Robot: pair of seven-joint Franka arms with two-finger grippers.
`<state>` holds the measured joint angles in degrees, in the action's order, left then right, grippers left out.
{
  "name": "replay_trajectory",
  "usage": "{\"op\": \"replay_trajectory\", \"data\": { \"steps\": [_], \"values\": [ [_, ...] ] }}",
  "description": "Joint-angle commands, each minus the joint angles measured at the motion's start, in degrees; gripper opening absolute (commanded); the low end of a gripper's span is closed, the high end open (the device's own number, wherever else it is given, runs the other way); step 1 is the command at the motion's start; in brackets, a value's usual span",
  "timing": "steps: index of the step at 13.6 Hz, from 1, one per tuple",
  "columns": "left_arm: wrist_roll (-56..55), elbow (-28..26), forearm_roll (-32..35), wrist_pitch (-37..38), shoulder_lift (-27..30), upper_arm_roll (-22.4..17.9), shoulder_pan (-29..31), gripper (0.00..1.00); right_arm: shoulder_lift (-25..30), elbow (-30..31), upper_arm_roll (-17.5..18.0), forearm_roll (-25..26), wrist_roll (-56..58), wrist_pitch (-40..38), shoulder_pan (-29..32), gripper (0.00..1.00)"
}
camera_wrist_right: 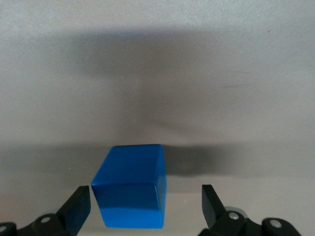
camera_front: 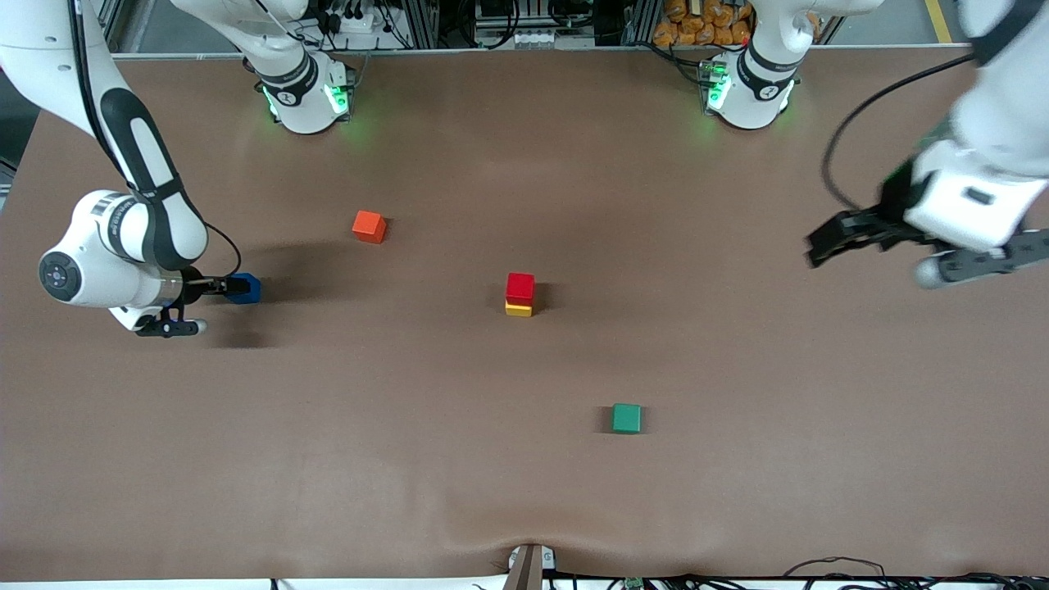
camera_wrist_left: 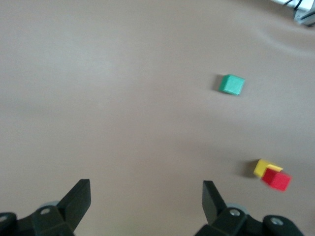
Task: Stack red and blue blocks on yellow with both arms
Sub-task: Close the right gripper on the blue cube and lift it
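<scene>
Jaws of the right gripper (camera_wrist_right: 141, 209) stand apart around the blue cube (camera_wrist_right: 130, 191) — well away from the red-on-yellow stack (camera_front: 519, 295); left gripper (camera_wrist_left: 146, 201) spread, empty.

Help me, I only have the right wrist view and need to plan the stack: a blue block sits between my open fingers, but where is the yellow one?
Observer: The yellow cube is mid-table, with the red block already on it.
Operator: Is the left end effector near it?
Observer: No, the left end effector hangs open over its own end of the table.
Operator: Any distractors?
Observer: An orange-red cube and a green cube, both apart from the stack.
</scene>
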<state>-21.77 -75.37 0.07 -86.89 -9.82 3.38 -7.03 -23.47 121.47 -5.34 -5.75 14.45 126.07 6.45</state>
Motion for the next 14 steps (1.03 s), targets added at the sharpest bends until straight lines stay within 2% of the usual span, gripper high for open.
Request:
{"op": "replay_trajectory", "data": {
  "steps": [1,4,6,9,10,12,14],
  "values": [
    [6.2,-3.4,-0.2,2.8,3.7,0.5,3.7,1.0,0.2,1.0,0.5,-2.2,-1.8,1.2,-0.8,1.0],
    [15.6,-8.7,-0.1,2.6,7.7,0.7,8.6,1.0,-0.4,1.1,0.4,-2.2,-1.7,2.3,-1.2,1.0],
    [18.4,-15.4,-0.1,-0.6,12.0,0.7,9.7,1.0,-0.4,1.6,0.4,-2.2,0.0,2.7,-1.0,0.67],
    [19.9,-26.6,-0.1,-6.8,17.8,1.0,10.5,1.0,-0.5,1.6,0.4,-2.2,3.0,2.6,-0.7,0.08],
    [19.9,-28.8,-0.1,-7.9,19.1,1.1,10.5,1.0,-0.5,1.5,0.4,-2.2,3.0,2.2,-0.7,0.0],
    [19.3,-33.2,0.0,-10.2,21.8,2.9,10.5,1.0,0.1,0.9,0.5,-2.2,2.6,0.0,-0.8,0.0],
    [18.3,-33.8,0.3,-10.4,22.3,4.3,10.7,1.0,1.2,-1.2,0.7,-2.2,2.3,-4.4,-1.4,0.0]
  ]
}}
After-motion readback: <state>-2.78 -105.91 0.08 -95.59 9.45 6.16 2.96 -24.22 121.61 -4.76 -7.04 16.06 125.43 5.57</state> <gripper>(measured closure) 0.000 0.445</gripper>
